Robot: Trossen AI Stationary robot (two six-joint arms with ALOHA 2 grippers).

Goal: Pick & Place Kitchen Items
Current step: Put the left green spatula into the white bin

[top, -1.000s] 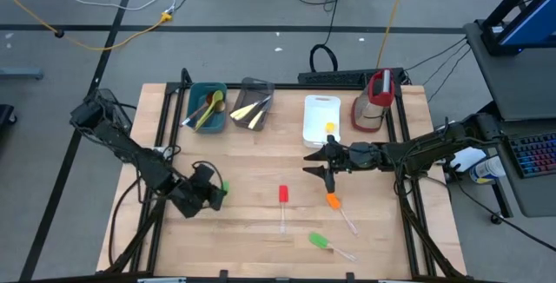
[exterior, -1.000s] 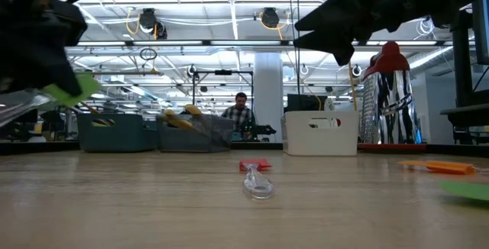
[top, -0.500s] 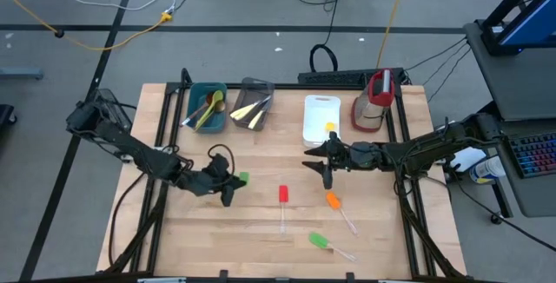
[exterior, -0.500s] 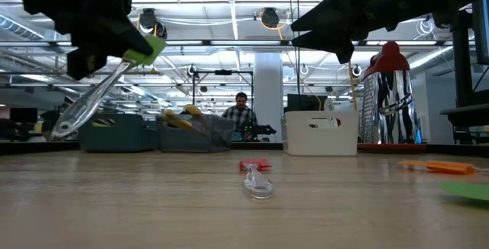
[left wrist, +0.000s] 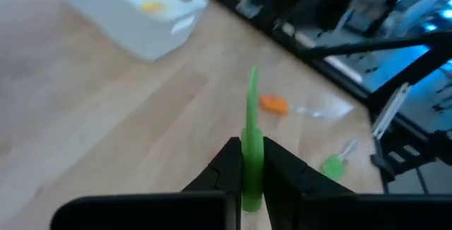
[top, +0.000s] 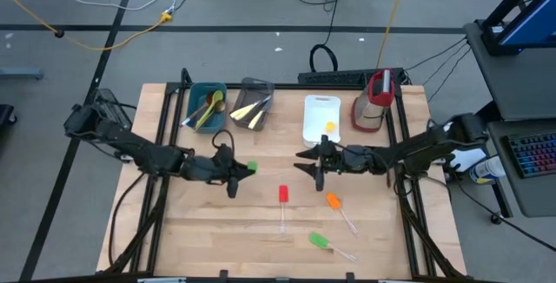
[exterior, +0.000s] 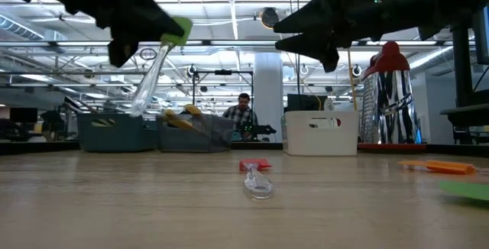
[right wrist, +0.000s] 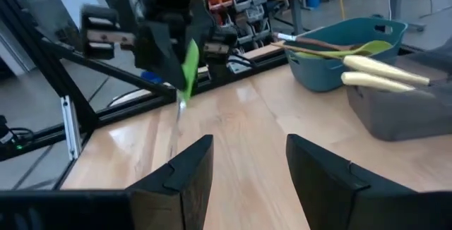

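Note:
My left gripper (top: 234,173) hovers over the table's middle left, shut on a small spatula with a green head (top: 251,168) and a clear handle (exterior: 147,81). My right gripper (top: 309,161) is open and empty, in the air to the right of it, near the white tub (top: 321,118). A red-headed spatula (top: 282,194), an orange-headed one (top: 333,201) and a second green-headed one (top: 319,241) lie flat on the table. A green spoon and a wooden spoon lie in the teal tub (top: 208,107). Pale-handled knives lie in the grey tub (top: 252,105). My left gripper pinches the spatula's green head (left wrist: 252,128) edge-on between its two fingers. The fingers come about level from the table's left. The head's tip sticks out past the fingertips. The clear handle (exterior: 145,88) hangs slanting below, lifted clear of the table.
A red-and-silver jug (top: 373,101) stands at the far right, beside the white tub. The three tubs line the far edge. A person (exterior: 241,115) shows in the room behind. Bare wood lies at the near left (top: 200,231).
My left gripper has gone toward the table's right and far edges and risen with the green spatula, whose clear handle now hangs steeper and higher above the table. My right gripper has shifted a little toward the table's left.

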